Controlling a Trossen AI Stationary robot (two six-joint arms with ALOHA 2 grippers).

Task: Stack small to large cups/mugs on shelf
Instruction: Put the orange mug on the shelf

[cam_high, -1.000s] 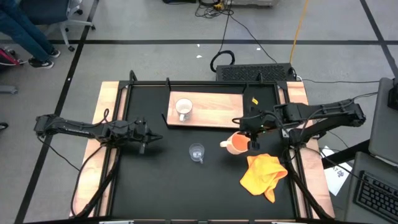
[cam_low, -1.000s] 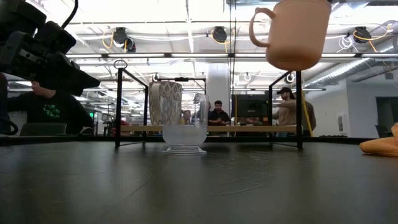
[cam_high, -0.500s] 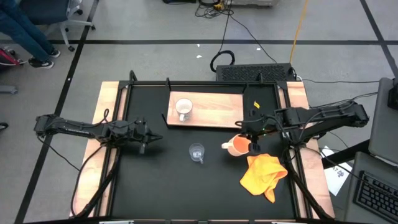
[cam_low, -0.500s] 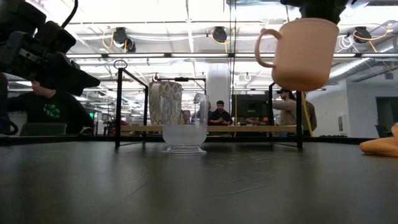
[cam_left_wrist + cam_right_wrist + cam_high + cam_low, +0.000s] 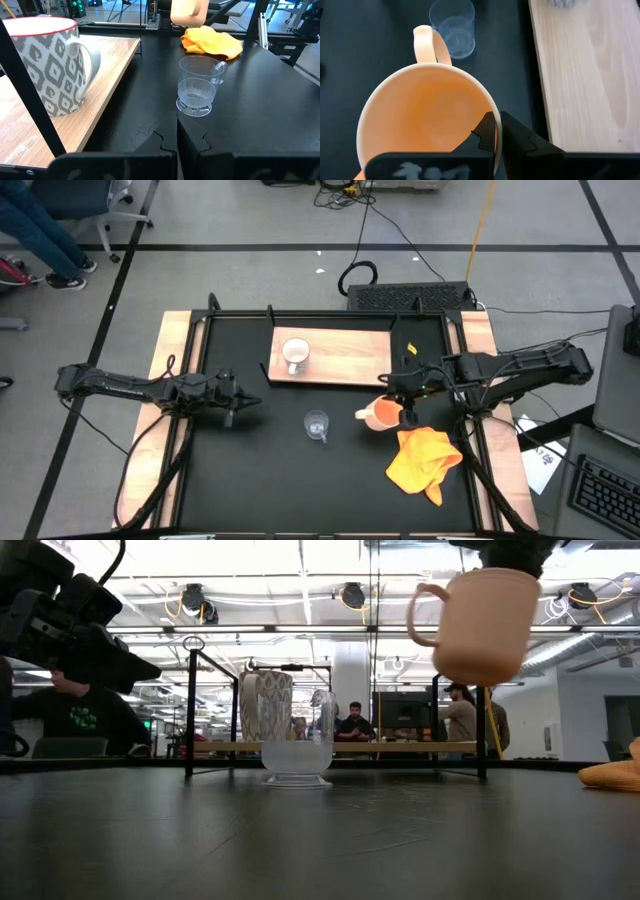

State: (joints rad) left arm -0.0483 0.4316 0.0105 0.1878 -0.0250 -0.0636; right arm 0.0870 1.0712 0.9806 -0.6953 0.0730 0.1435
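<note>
The right hand (image 5: 404,408) is pinching the rim of the orange mug (image 5: 380,413), hanging right of centre above the bench (image 5: 260,470) beside the shelf (image 5: 345,358); that thin one-sided grip is risking a tilt or slip.

Table (image 5: 260,470): black top, light-wood strips down L & R sides, thin black frame at edges.
Shelf (image 5: 345,360): flat light-wood board w/ black brackets, stands raised above table at far edge, about mid-width.
On shelf: white mug (image 5: 295,355), grey pattern, upright, toward its L end; rest of board bare.
On table: clear glass cup (image 5: 317,424), upright, near middle, just in front of shelf.
On table: yellow cloth (image 5: 422,462), crumpled, front-R, well apart from glass.
</note>
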